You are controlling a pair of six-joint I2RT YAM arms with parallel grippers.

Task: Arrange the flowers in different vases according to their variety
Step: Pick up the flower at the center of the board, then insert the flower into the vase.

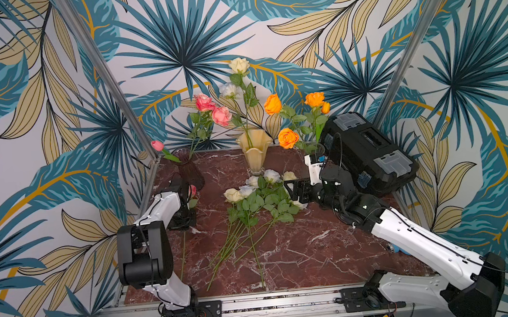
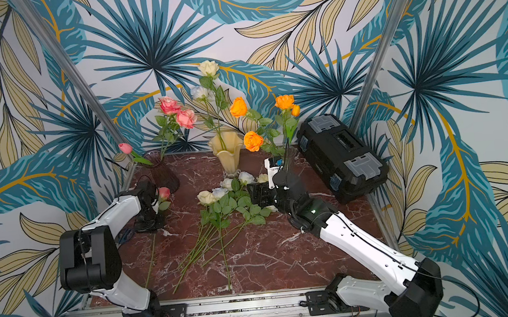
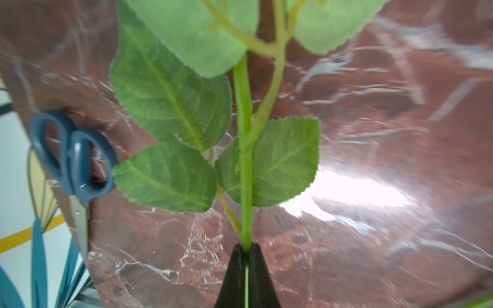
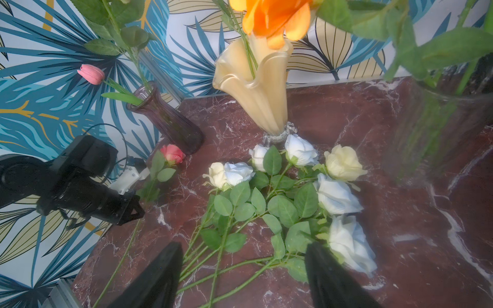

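1. Pink rose point(image 4: 173, 154): the left fingers point(image 3: 234, 272) are pressed together on its green stem point(image 3: 245, 160), just below the lowest leaves. The bloom lies close beside the foot of the purple vase point(image 1: 189, 171). Whether the stem rests on the tabletop point(image 1: 301, 249) or is raised off it cannot be told.
2. Right fingers point(image 4: 160, 277): these stand wide apart and grip nothing. They are poised over the leafy stems of the pale roses point(image 1: 259, 196).
3. Pale roses: several white and cream blooms lie in a loose bunch at mid-tabletop. Their heads point toward the cream vase point(image 1: 255, 153) and their stems fan out toward the near edge.
4. Purple vase: it stands at the far left and holds two pink roses point(image 1: 210, 109) and a pink tulip point(image 1: 157, 145), which leans outward over the rim.
5. Cream vase: it stands at the far centre on a clear foot and holds two tall pale blooms point(image 1: 239, 65).
6. Clear vase point(image 4: 437, 128): it stands at the far right, behind the right arm. It holds three orange roses point(image 1: 288, 137) and an orange tulip bud point(image 1: 325, 107).
7. Toolbox point(image 1: 368, 152): black with grey latches, it sits tilted at the far right corner, just beside the clear vase.
8. Scissors point(image 3: 72, 157): blue-handled, they lie at the left edge of the tabletop, near the left arm.
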